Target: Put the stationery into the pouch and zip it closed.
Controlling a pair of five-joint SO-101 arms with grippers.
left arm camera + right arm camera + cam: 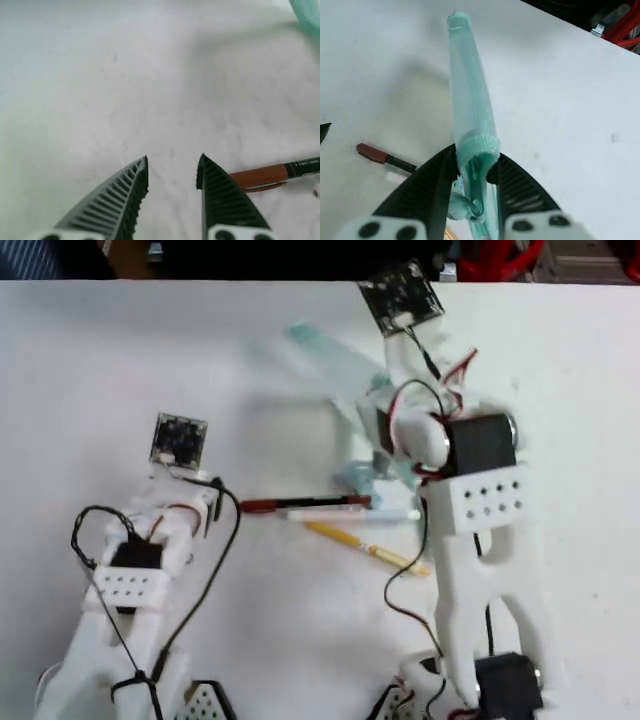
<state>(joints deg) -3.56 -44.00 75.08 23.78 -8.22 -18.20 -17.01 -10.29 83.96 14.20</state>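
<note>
While right claw clamps the pouch, left claw sits part open, empty, beside red pen; high view adds yellow pencil.

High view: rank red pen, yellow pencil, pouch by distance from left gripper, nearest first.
1. Red pen, end beside the left gripper.
2. Yellow pencil, mid-table, beyond the pen.
3. Pouch, far side, held by the right gripper.

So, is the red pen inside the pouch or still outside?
Outside. The red pen lies on the table, apart from the pouch that the right gripper clamps.
</note>
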